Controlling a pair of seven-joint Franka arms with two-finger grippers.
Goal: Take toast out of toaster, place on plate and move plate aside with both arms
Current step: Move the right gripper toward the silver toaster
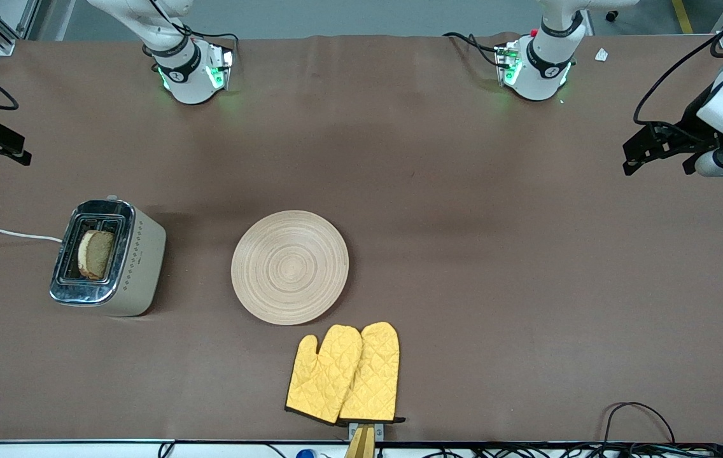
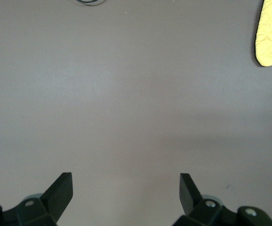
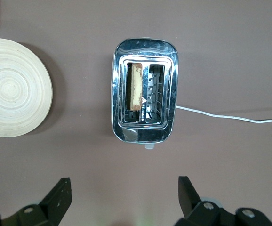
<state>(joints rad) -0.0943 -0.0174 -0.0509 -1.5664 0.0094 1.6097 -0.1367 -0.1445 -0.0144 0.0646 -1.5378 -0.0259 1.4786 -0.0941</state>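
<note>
Toast (image 1: 95, 255) stands in the toaster (image 1: 109, 257), its lower part hidden. Plate (image 1: 289, 266) is cut off in the right wrist view. Left tool (image 2: 125, 194) and right tool (image 3: 124, 197) gape wide, empty, over bare worktop (image 1: 527, 267).

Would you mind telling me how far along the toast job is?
Nothing is done yet: the toast sits in the toaster, the plate is bare. Both claws, left and right, are open and hold nothing. Lifting, plating and moving the plate remain.
</note>
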